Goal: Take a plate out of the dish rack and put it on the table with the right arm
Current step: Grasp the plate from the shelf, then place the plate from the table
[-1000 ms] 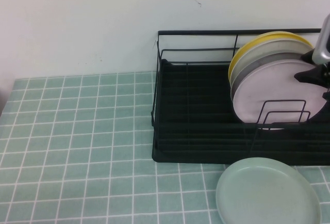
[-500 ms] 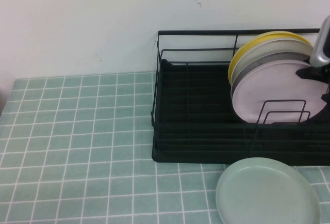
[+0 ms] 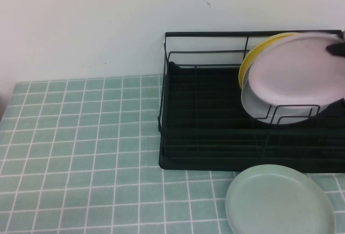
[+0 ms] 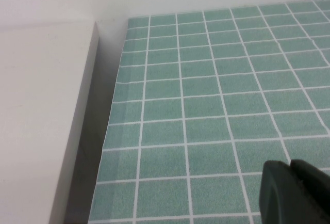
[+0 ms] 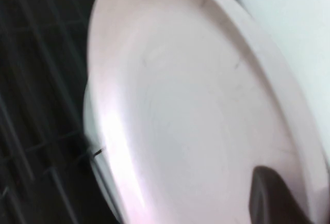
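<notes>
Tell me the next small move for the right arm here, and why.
Probably keep raising: the right gripper, shut on the pink plate, has it tilted above the dish rack, but its lower edge looks level with the wire dividers. Clear those before swinging to the table. The left gripper hovers over the tiles.
</notes>
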